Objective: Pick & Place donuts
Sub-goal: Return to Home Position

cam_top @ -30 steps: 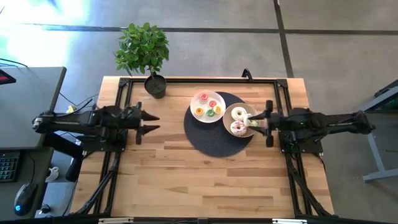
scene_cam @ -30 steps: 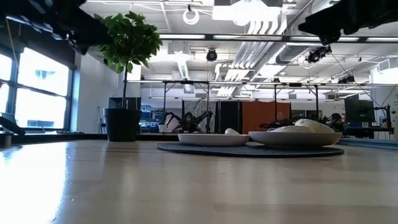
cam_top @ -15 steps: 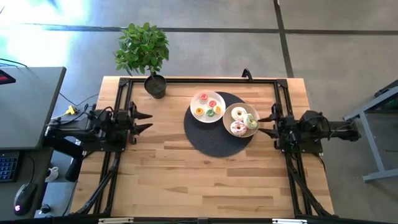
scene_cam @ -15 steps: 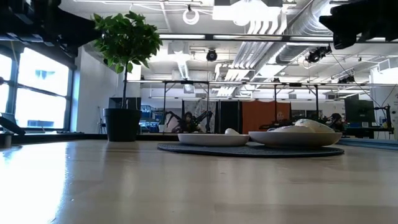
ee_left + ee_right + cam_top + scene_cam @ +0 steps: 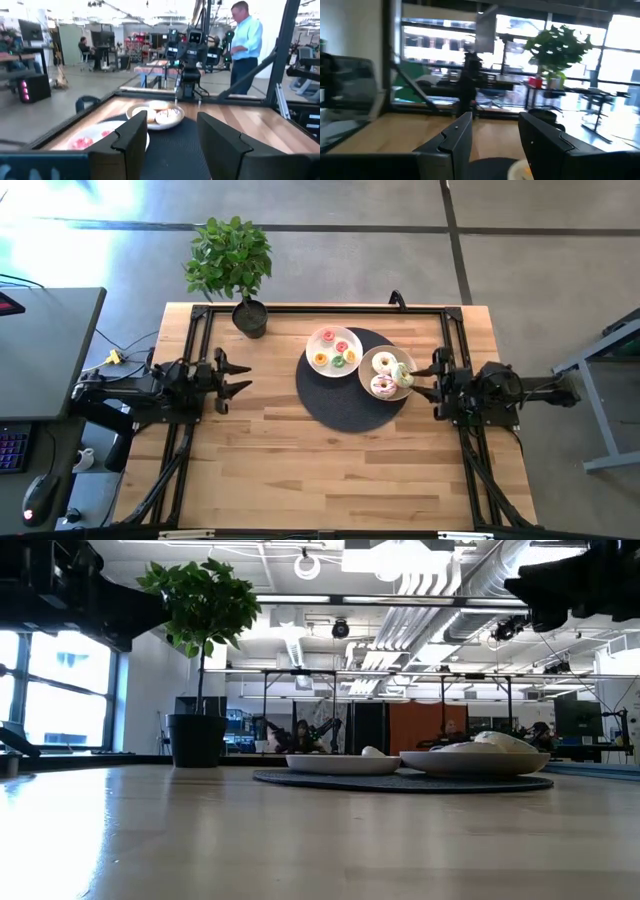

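Note:
Several small donuts [image 5: 334,350], pink, orange, green and yellow, lie on a white plate [image 5: 318,340]. Three larger donuts [image 5: 386,375], white, pink and green, lie on a second white plate [image 5: 371,361] to its right; they also show in the left wrist view [image 5: 157,115]. Both plates rest on a round black mat [image 5: 345,405]. My left gripper [image 5: 241,377] is open and empty, above the table's left part, pointing at the plates. My right gripper [image 5: 420,380] is open and empty, just right of the right-hand plate.
A potted plant [image 5: 232,265] stands at the table's far left corner. A black frame [image 5: 330,308] runs along the far edge and both sides. The near half of the wooden table [image 5: 320,470] is bare. A person [image 5: 245,40] stands beyond the table's right side.
My right gripper, which was over the right-hand plate, has drawn back toward the table's right edge and now stands just off the plate's rim. My left gripper has stayed in nearly the same place. The donuts and plates lie as before.

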Available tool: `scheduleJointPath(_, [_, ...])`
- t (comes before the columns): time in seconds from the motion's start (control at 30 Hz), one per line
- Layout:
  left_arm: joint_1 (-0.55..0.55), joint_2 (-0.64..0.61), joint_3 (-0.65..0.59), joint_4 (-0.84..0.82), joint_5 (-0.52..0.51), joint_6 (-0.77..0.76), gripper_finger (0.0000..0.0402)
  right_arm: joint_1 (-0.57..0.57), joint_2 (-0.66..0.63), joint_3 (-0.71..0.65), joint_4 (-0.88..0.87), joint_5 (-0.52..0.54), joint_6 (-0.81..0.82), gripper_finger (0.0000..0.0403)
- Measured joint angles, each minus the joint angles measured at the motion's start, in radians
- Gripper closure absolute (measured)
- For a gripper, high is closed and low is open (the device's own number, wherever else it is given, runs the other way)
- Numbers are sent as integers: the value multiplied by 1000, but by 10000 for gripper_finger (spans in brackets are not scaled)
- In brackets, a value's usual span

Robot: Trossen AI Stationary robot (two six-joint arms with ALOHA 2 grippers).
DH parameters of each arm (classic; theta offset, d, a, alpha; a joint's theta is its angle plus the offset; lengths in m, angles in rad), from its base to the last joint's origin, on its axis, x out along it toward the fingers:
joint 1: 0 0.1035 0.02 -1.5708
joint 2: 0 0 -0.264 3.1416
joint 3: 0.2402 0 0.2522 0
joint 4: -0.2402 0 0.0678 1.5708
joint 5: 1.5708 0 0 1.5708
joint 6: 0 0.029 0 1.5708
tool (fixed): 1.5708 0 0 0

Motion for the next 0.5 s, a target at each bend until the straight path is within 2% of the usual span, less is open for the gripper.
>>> scheduleJointPath(0.13, [0,0,-1,-20,0,-14,231,0,1,-48,74,74,0,249])
scheduleJointPath(0.2, [0,0,-1,-40,0,-13,231,0,0,-70,116,74,0,248])
scheduleJointPath(0.33, [0,1,-2,-103,3,-14,231,0,2,-73,97,75,12,245])
scheduleJointPath(0.5, [0,1,-2,-106,32,-14,231,0,2,-73,87,75,27,249])
